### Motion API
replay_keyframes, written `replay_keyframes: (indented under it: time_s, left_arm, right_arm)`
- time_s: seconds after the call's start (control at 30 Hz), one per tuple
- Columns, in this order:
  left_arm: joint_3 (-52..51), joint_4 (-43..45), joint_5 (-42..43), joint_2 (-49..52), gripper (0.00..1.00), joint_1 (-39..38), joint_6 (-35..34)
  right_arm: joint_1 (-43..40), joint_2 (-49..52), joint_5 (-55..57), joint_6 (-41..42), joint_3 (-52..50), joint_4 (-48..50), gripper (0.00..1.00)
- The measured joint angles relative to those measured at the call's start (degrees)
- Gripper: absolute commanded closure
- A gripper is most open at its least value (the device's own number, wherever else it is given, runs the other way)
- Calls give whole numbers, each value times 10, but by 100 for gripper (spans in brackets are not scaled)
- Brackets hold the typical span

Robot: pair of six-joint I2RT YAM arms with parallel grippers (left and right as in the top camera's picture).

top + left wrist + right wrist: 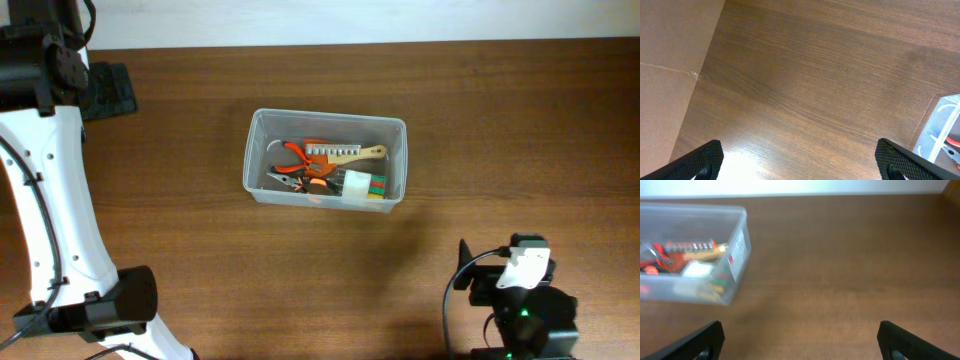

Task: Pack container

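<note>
container [330,114]: clear bin sitting on the surface [500,120], roughly mid-table and a bit toward the far side, long side running left-right. It's well apart from both arms.

inside it: orange-handled pliers [297,153] at the left, a wooden-handled brush [350,153] across the far half, and a small green/yellow/red box [368,186] in the near right corner. There's a second dark tool under the pliers, too cluttered to tell exactly what.

left jaws: spread wide open, gripping nothing. The wrist view shows the two black fingertips [705,161] at the bottom corners with bare wood between them. One corner of the container just peeks in at the right edge.

right jaws: also wide open and empty, with the tips at the bottom corners and plain wood in between. The container is up in the top left of that view, nowhere near touching.

left arm [50,200]: white, runs down the left side of the overhead shot.

right arm [520,300]: black, moving at the near right edge.
</note>
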Motion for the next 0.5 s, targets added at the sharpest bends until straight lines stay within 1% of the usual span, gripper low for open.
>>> replay_keyframes:
  time_s: [0.17, 0.5]
  left_arm:
    - [0, 0, 0, 0, 1, 0, 0]
    - [0, 0, 0, 0, 1, 0, 0]
  right_arm:
    - [0, -14, 0, 0, -59, 6, 1]
    - [0, -47, 0, 0, -107, 7, 1]
